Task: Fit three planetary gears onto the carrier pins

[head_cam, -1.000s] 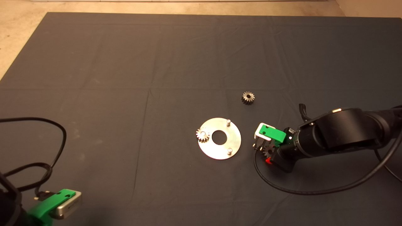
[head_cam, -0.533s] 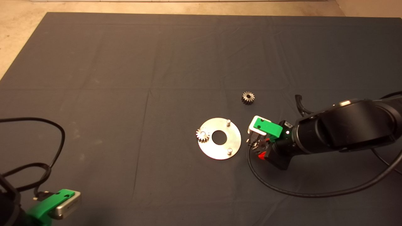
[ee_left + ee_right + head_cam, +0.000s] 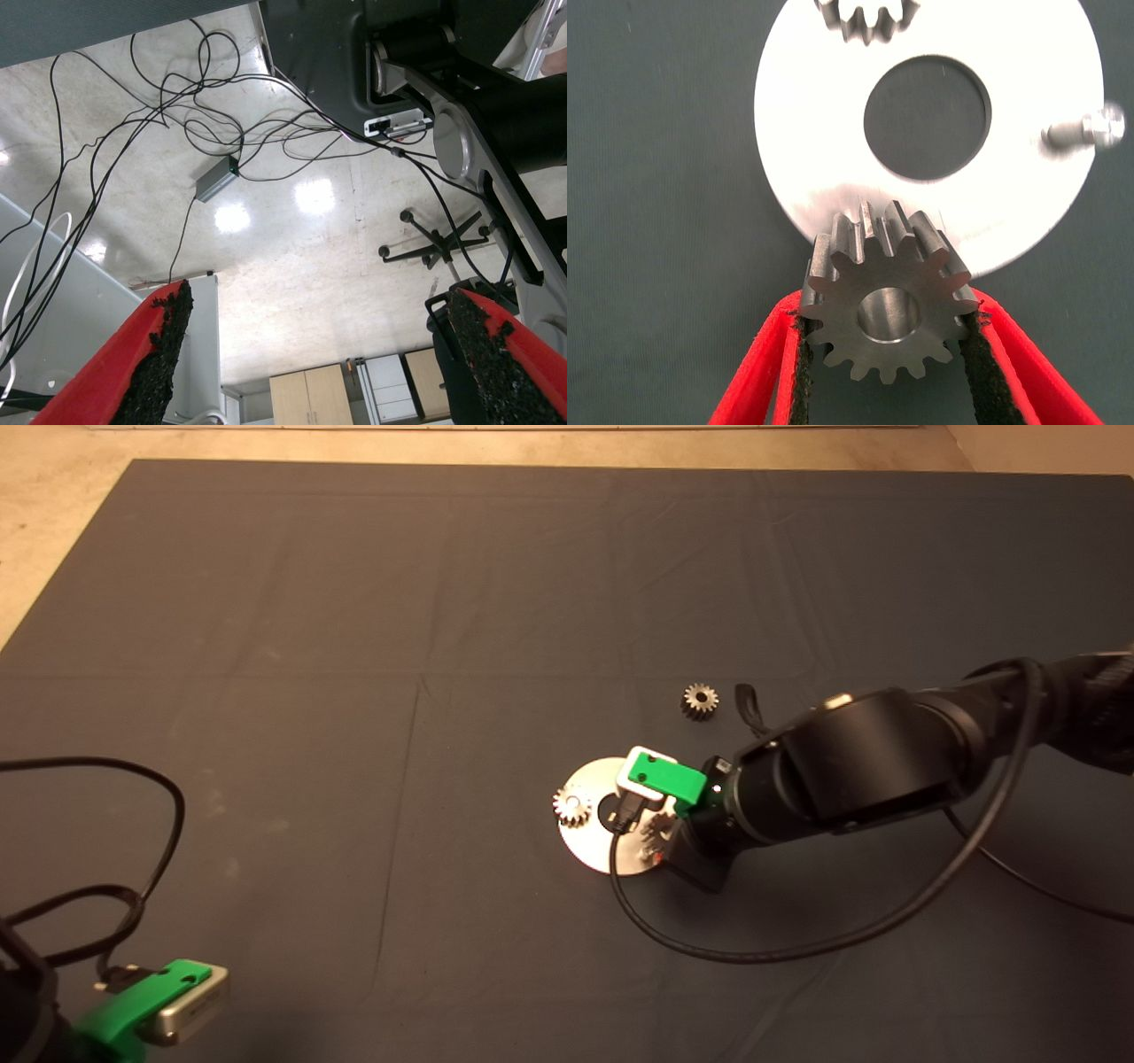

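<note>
1. Right gripper (image 3: 888,332) pinches a gear (image 3: 888,301) by its toothed rim, one pad on each side, bore facing the wrist camera. It hangs over the near-right edge of the round plate (image 3: 586,849), which lies right of the mat's centre.
2. One gear (image 3: 572,807) sits on the plate's left pin. A third gear (image 3: 700,701) lies loose on the mat, just beyond the plate toward the far edge.
3. One bare pin (image 3: 1083,131) shows in the right wrist view; the near pin appears hidden beneath the held gear.
4. To seat well: centre the bore over the pin, keep the gear level, lower slowly, release only once it drops flat.
5. Left gripper (image 3: 146,1005) rests at the near-left corner, fingers (image 3: 164,350) spread, empty.
</note>
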Robot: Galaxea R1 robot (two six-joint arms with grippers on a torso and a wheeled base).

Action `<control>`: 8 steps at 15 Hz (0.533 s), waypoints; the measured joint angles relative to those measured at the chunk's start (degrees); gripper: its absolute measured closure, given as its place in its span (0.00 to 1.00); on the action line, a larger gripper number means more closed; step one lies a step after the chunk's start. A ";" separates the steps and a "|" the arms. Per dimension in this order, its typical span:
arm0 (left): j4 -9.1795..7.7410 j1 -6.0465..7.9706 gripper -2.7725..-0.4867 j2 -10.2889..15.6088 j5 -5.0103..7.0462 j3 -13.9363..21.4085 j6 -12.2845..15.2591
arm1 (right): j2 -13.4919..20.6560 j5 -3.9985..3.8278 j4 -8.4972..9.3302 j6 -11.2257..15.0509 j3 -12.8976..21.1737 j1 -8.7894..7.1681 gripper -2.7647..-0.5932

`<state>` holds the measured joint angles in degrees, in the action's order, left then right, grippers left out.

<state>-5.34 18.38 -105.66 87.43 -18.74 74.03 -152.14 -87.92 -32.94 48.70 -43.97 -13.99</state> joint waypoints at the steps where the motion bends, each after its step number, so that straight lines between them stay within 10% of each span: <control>1: -0.02 0.00 0.32 0.09 0.00 0.00 -0.02 | -0.81 0.05 0.09 -0.09 -1.07 0.00 0.82; 8: -0.02 0.00 0.32 0.12 0.00 0.00 -1.05 | -3.16 0.01 2.60 -0.80 -4.60 0.00 0.82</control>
<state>-5.36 18.38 -105.55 87.43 -18.74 72.99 -155.30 -87.92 -30.34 47.90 -48.57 -13.99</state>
